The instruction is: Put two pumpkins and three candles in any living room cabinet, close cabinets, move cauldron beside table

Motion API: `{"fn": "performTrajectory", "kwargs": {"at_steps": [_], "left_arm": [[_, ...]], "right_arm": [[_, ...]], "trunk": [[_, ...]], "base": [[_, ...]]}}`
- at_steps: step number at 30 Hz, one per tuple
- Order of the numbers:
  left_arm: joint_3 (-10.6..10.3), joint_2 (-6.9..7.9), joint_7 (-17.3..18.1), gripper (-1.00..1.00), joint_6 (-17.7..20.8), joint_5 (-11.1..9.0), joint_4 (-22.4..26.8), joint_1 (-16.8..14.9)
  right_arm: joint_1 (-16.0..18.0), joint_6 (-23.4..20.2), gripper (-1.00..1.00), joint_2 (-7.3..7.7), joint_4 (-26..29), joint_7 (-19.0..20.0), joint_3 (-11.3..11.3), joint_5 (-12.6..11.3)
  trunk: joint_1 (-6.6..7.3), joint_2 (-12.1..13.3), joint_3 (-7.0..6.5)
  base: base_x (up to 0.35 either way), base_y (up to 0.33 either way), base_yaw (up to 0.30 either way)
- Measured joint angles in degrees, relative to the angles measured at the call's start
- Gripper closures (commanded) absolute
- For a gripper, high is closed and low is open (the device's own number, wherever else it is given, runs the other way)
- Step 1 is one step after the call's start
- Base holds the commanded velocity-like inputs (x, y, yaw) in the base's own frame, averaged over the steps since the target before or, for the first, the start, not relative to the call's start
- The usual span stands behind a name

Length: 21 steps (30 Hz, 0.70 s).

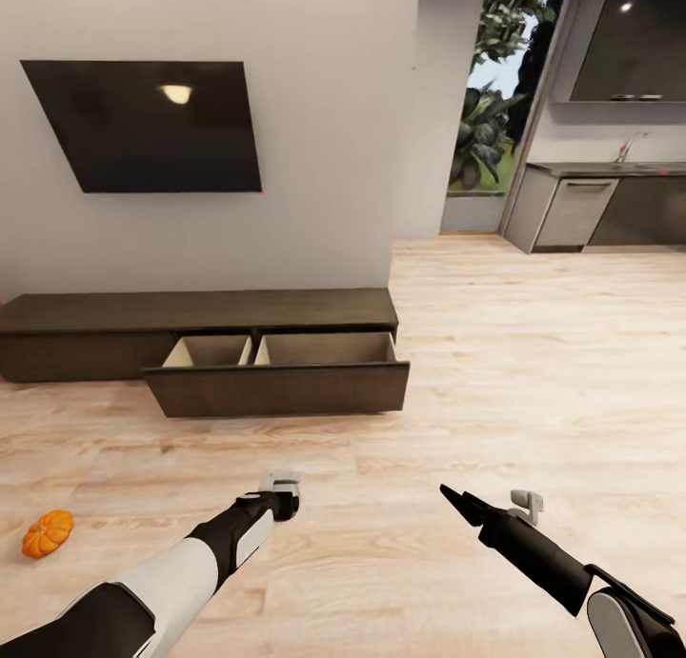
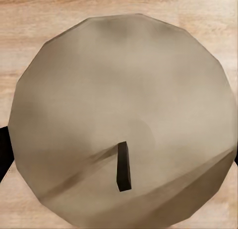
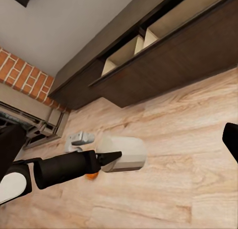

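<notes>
My left gripper (image 1: pixel 283 494) is shut on a beige candle (image 3: pixel 126 152). The candle's flat top and dark wick (image 2: pixel 124 167) loom close in the left wrist view. The gripper holds it low over the wood floor, in front of the cabinet (image 1: pixel 200 310). The cabinet's wide drawer (image 1: pixel 276 388) stands pulled out, showing two pale compartments. One orange pumpkin (image 1: pixel 48 532) lies on the floor at the far left, and a sliver of it (image 3: pixel 90 176) shows under my left arm. My right gripper (image 1: pixel 457 501) hangs open and holds nothing, with one of its fingers (image 3: pixel 230 139) at the frame edge.
A black TV (image 1: pixel 143 125) hangs on the wall above the cabinet. A brick fireplace (image 3: pixel 20 75) stands beyond the cabinet's far end. At the back right are a kitchen counter (image 1: pixel 591 201) and a glazed doorway (image 1: pixel 491 106). Bare wood floor (image 1: pixel 534 353) stretches to the right.
</notes>
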State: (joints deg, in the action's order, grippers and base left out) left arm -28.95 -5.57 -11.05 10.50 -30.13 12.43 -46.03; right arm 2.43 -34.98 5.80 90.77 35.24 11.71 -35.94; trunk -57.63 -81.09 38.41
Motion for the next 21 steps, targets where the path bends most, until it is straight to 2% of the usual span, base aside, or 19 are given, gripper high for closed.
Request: {"fn": "performTrajectory", "kwargs": {"at_steps": [4, 8, 10, 15, 18, 21], "left_arm": [[0.0, 0.0, 1.1, 1.0, 0.2, -0.1, 0.0, 0.0], [0.0, 0.0, 4.2, 1.0, 0.8, -0.1, 0.0, 0.0], [0.0, 0.0, 5.6, 1.0, 1.1, 0.0, 0.0, 0.0], [0.0, 0.02, 6.3, 1.0, 1.3, 0.2, 0.0, 0.0], [0.0, 0.02, 6.5, 1.0, 1.4, 0.1, 0.0, 0.0], [0.2, 0.07, 6.5, 1.0, 2.8, 0.0, -0.1, 0.0]], "right_arm": [[0.0, 0.0, -1.0, 0.0, 0.0, -0.1, 0.0, 0.0], [0.0, -0.2, -1.0, 0.0, -0.1, -0.9, 0.1, 0.0], [0.0, -0.3, -1.0, -0.04, -0.2, -4.0, 0.2, 0.0], [0.0, -0.5, -1.0, -0.22, -0.3, -10.8, 0.2, -0.3], [0.0, -0.5, -1.0, -0.14, -0.3, -12.2, 0.2, -0.5], [0.0, -0.6, -1.0, -0.1, -0.4, -12.9, 0.2, -0.5]], "trunk": [[0.0, 0.0, 0.0], [-0.01, 0.0, 0.0], [-0.02, 0.0, 0.0], [-0.03, 0.0, 0.0], [-0.03, 0.0, 0.0], [0.62, 1.2, -0.53]], "base": [[0.302, 0.016, 0.0], [0.222, 0.004, 0.0], [0.081, 0.001, 0.0], [0.032, 0.001, 0.0], [0.007, 0.0, 0.0], [0.003, 0.0, 0.0]]}}
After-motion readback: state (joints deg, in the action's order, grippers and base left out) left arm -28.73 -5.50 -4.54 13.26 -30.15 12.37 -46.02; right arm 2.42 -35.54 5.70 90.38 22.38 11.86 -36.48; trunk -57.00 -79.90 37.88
